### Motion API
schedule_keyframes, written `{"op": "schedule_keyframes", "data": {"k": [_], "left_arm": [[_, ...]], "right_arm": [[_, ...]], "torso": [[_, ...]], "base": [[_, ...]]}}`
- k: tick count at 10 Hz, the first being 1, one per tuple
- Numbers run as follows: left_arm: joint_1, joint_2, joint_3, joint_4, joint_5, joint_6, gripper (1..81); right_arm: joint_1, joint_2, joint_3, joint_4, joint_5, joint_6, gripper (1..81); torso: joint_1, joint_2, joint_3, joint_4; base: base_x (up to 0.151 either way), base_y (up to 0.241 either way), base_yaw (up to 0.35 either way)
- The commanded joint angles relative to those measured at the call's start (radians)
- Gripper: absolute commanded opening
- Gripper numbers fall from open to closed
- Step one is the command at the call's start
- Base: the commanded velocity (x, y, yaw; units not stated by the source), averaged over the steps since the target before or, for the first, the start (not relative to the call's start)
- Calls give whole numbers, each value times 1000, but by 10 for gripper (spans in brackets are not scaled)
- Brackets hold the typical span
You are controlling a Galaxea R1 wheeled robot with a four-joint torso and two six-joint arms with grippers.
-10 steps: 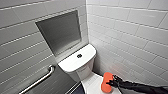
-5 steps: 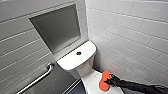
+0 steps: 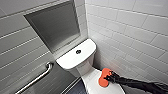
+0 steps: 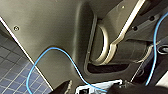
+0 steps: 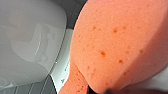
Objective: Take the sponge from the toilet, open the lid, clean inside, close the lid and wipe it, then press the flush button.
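While at lid, sponge in fingers.

I can read no words, numbers or signs anywhere. A white patch in my left wrist view has dark marks, too blurry to read. Tiny dark marks on the toilet are too blurry too.

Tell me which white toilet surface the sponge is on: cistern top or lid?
The lid, the low oval surface in front; the right claw holds the sponge there. The higher cistern top carries the flush button.
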Motion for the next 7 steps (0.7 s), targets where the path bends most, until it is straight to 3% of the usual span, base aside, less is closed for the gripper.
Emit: {"op": "schedule_keyframes", "data": {"k": [1,4,6,7], "left_arm": [[21,6,-11,8,75,10,811],[21,24,-29,8,79,21,811],[21,24,-29,8,87,25,811],[21,30,-29,8,87,30,811]], "right_arm": [[76,-42,51,18,-43,7,10],[-27,-117,99,24,-13,9,10],[-38,-188,185,28,21,9,10],[-41,-275,292,42,43,12,10]], "torso": [[0,0,0,0],[0,0,0,0],[0,0,0,0],[0,0,0,0]], "base": [[0,0,0],[0,0,0],[0,0,0],[0,0,0]]}}
